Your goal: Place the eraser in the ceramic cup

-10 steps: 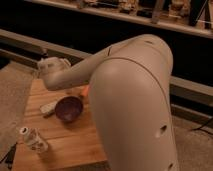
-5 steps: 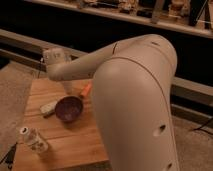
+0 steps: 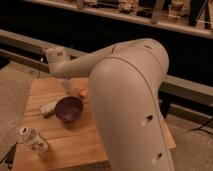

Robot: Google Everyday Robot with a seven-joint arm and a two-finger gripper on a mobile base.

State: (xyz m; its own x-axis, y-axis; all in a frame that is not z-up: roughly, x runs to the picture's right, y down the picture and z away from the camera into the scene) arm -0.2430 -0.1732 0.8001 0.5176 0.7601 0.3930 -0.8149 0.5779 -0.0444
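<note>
— Where is the robot's hand (image 3: pixel 56 56)?

— Upper left of the frame, at the far end of the big off-white arm (image 3: pixel 125 95), above the back edge of the wooden desk (image 3: pixel 75 137). Whether it is open or holding anything, I cannot tell.

— And the task's things?

— A plain off-white ceramic cup (image 3: pixel 67 86) stands just below the hand, beside a dark purple bowl (image 3: pixel 68 108). The eraser, a whitish-grey block (image 3: pixel 48 107), lies left of the bowl, a clear bottle (image 3: pixel 33 140) lower left.
</note>
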